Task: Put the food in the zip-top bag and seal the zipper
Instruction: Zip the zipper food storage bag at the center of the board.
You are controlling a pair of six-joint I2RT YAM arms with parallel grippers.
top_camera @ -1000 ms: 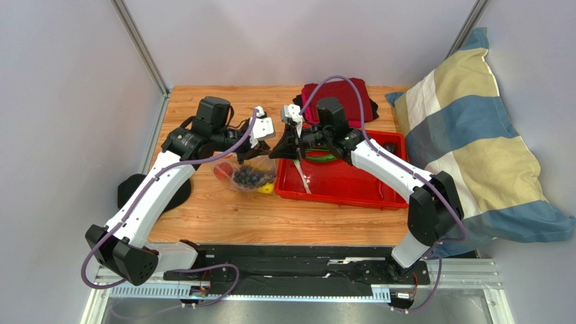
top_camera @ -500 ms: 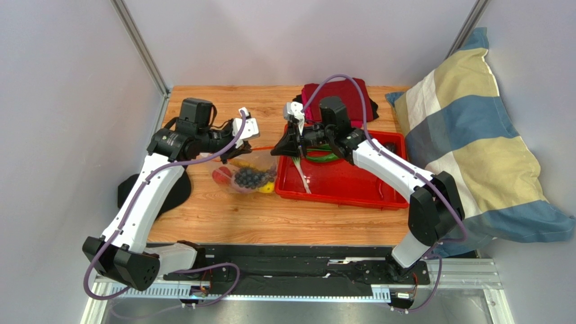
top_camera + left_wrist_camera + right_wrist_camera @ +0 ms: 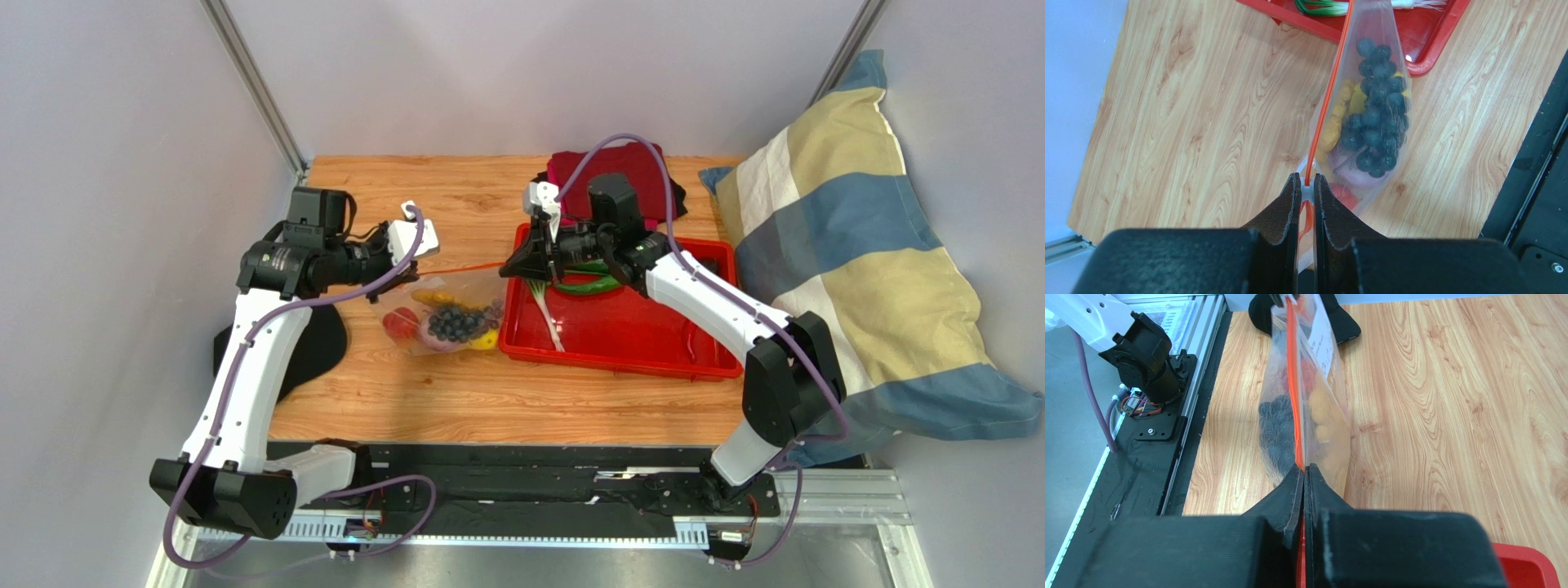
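Left gripper slid leftward, pinching thin red zipper, right gripper clamping it, crinkly clear bag

No legible text anywhere. Only candidate is the white label on the zip-top bag, seen in the right wrist view: it carries dark print lines, too blurred and skewed to read.

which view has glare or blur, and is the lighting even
Top external view: even, soft light, only faint shadows on the wooden table. Left wrist view: a small white glare spot on the red rectangular plastic tray; the clear crinkly plastic bag shows no strong glare. Right wrist view: the near black fingers look soft, the wood grain sharp.
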